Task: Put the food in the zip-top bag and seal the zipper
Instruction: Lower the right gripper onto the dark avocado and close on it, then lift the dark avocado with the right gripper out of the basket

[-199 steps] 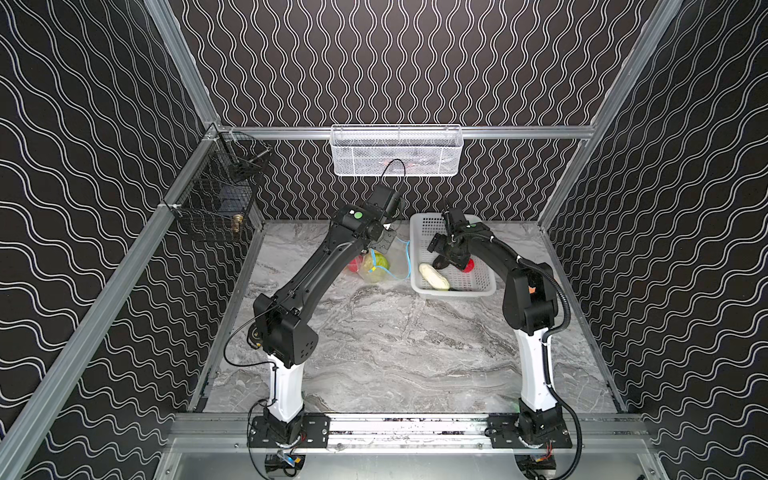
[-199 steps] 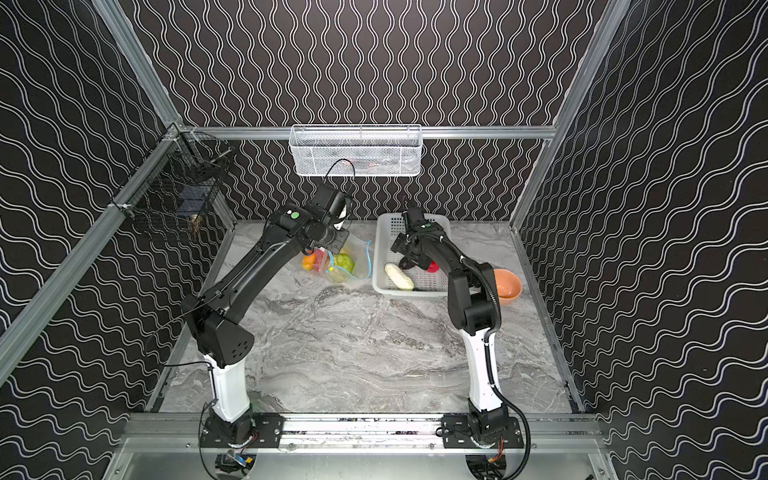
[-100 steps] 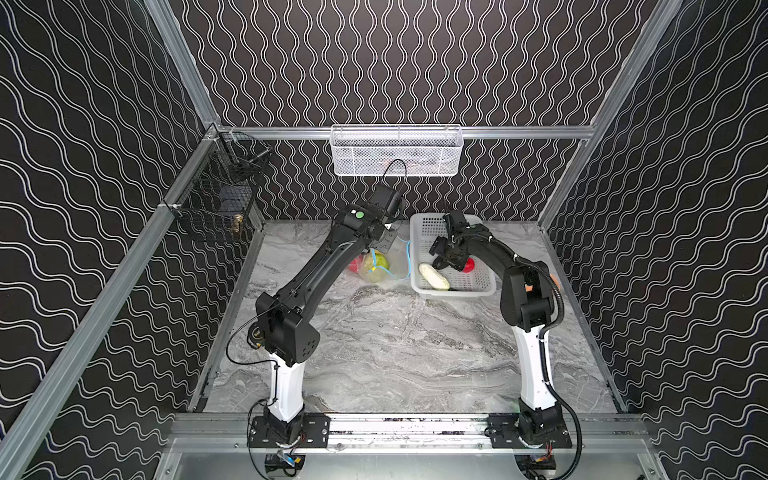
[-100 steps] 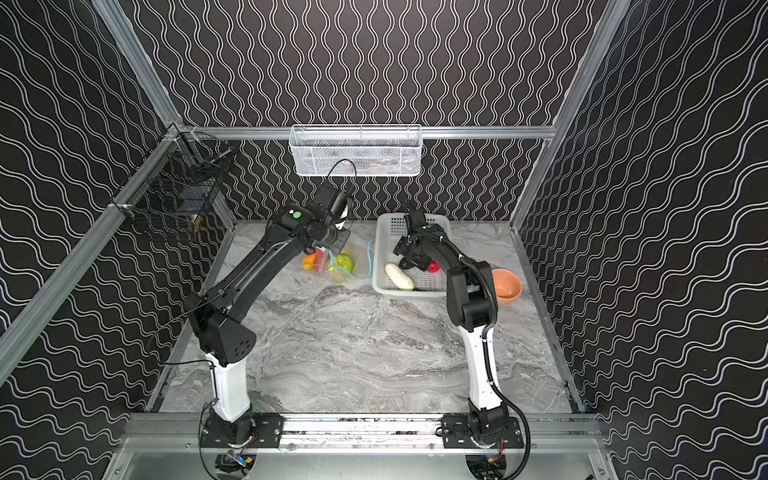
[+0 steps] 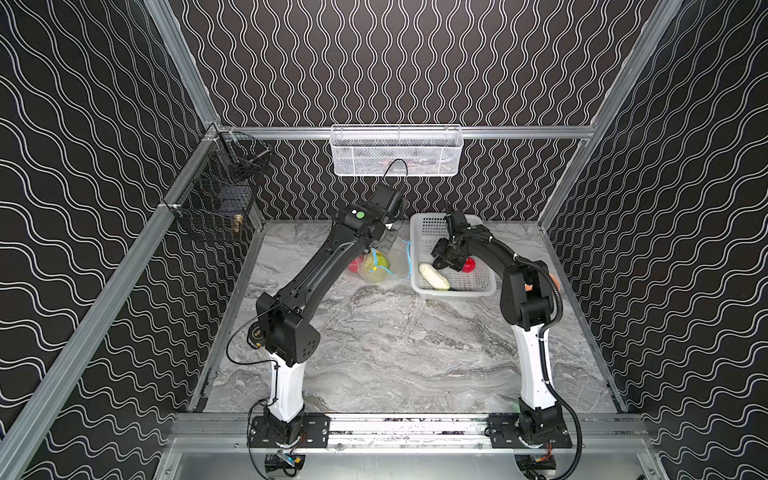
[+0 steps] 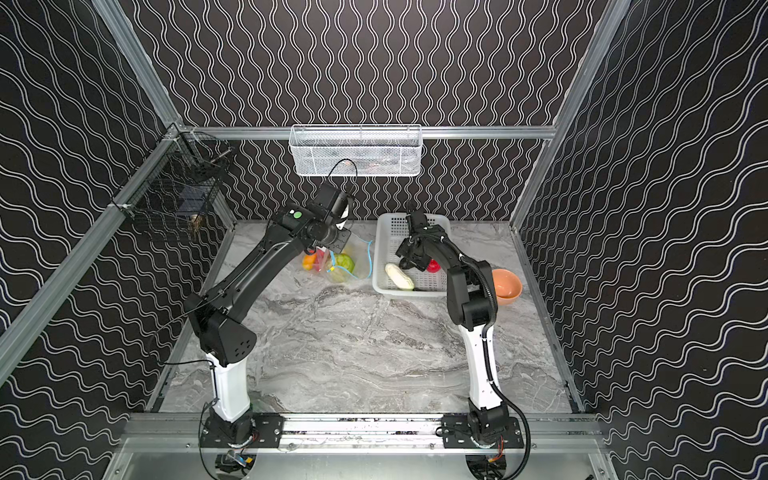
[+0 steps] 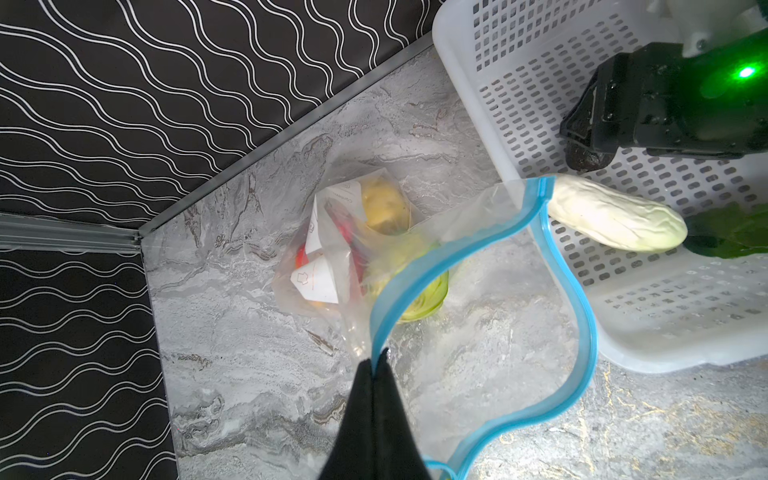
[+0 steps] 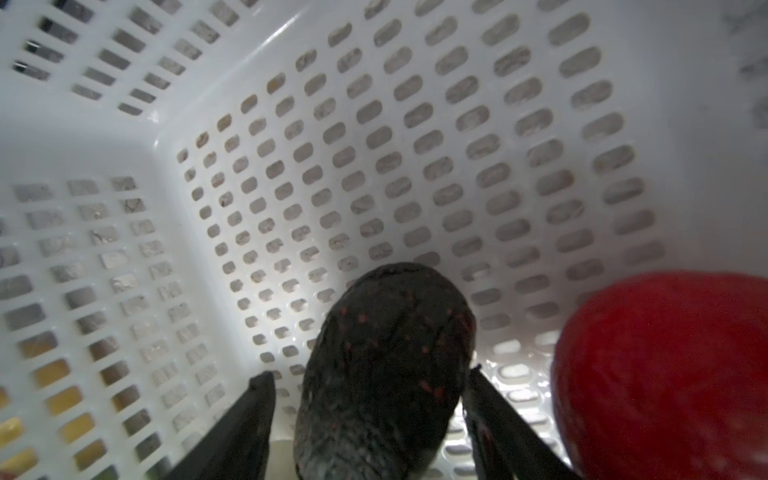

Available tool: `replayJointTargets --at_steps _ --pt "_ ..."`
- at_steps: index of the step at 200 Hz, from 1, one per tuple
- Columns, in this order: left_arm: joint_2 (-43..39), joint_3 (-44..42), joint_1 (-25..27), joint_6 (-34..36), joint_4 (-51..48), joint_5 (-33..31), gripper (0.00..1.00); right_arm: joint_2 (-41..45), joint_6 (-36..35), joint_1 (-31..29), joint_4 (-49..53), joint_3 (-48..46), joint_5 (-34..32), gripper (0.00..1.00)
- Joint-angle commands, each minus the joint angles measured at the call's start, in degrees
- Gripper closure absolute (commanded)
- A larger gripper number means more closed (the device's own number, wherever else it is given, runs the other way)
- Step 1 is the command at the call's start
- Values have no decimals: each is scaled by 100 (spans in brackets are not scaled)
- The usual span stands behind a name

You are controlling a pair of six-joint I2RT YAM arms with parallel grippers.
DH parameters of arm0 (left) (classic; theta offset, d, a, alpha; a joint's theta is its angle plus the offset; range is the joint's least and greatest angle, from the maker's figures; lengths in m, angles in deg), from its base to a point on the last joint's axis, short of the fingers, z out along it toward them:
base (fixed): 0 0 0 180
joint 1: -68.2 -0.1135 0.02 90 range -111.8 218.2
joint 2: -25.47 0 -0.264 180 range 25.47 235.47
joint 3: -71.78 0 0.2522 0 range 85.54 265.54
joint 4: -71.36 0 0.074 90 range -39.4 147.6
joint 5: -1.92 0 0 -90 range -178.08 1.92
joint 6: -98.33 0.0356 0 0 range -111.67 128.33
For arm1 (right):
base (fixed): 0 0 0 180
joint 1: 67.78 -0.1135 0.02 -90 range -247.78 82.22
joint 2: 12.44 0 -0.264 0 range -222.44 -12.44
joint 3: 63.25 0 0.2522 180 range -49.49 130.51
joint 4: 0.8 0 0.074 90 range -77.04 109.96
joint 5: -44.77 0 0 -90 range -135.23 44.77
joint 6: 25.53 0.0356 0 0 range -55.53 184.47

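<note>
**Bag mouth pinched open at the left; dark oval straddled in the basket at the right.**

The zip-top bag (image 7: 415,232) lies on the marble table (image 5: 395,353) just beside the white basket (image 7: 665,316). Its zipper (image 7: 582,316) is looped wide and is pinched between the closed jaws of the left gripper (image 7: 379,365). A yellow potato (image 7: 384,203), a green cabbage (image 7: 428,291) and a bagged red piece (image 7: 345,224) are seen inside, while the yellow-orange fruit (image 6: 308,262) is shown plainly only in a top view. In the basket the right gripper (image 8: 370,372) stands open around the dark oval (image 8: 386,353) (a gap is left at 1 finger). A loose red piece (image 8: 665,374) and the white long vegetable (image 7: 615,216) lie alongside. An orange bowl (image 6: 506,282) is seen beside the basket. Bare marble is left from there to the arm bases.
</note>
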Motion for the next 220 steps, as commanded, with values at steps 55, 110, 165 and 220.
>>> replayJointTargets --at_steps 55,110,165,220 --pt "-44 -13 -2 -25 15 -11 100 150 115 8 -266 -116 317 51" --pt "-60 5 -3 -75 -5 184 100 246 89 8 -265 -171 322 62" --pt "-157 -194 -2 -71 71 249 100 562 14 8 -615 -571 487 61" --pt "-16 48 -3 -114 -68 307 100 1091 -35 8 -1311 -1326 648 60"
